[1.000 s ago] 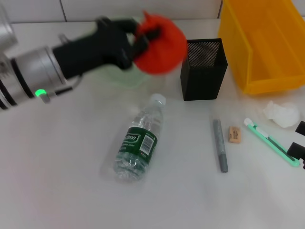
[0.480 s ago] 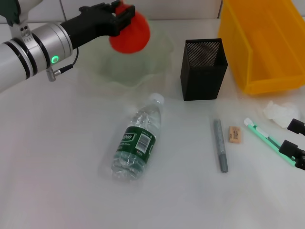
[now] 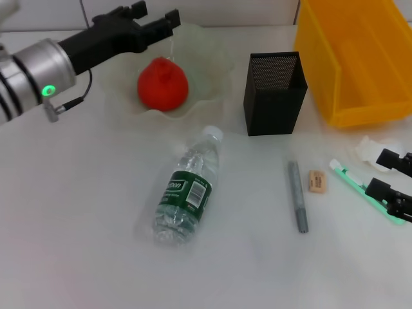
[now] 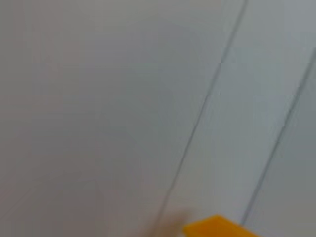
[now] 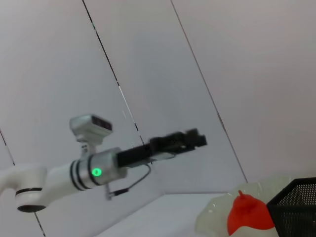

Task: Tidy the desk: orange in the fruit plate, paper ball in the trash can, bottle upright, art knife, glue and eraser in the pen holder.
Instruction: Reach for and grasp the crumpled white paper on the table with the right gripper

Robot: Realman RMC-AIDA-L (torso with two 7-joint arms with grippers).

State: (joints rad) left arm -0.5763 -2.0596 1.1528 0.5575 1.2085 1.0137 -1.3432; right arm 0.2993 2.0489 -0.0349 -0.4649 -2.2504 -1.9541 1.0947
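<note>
The orange (image 3: 163, 84) rests in the pale green fruit plate (image 3: 212, 64). My left gripper (image 3: 154, 14) hangs open above the plate's far left rim, holding nothing; the right wrist view shows it (image 5: 190, 139) well above the orange (image 5: 247, 215). The bottle (image 3: 187, 190) lies on its side mid-desk, cap toward the plate. Right of the bottle lie the glue (image 3: 297, 196) and the eraser (image 3: 316, 181), in front of the pen holder (image 3: 273, 93). My right gripper (image 3: 389, 175) is open at the right edge, over the art knife (image 3: 357, 187) and beside the paper ball (image 3: 368, 149).
The yellow trash can (image 3: 360, 58) stands at the back right, next to the pen holder. A tiled wall runs behind the desk (image 3: 77, 244). The left wrist view shows only that wall and a yellow corner of the trash can (image 4: 217, 228).
The left gripper let go of the orange, which now sits in the fruit plate, and drew back to the left. The right gripper came further in from the right edge.
</note>
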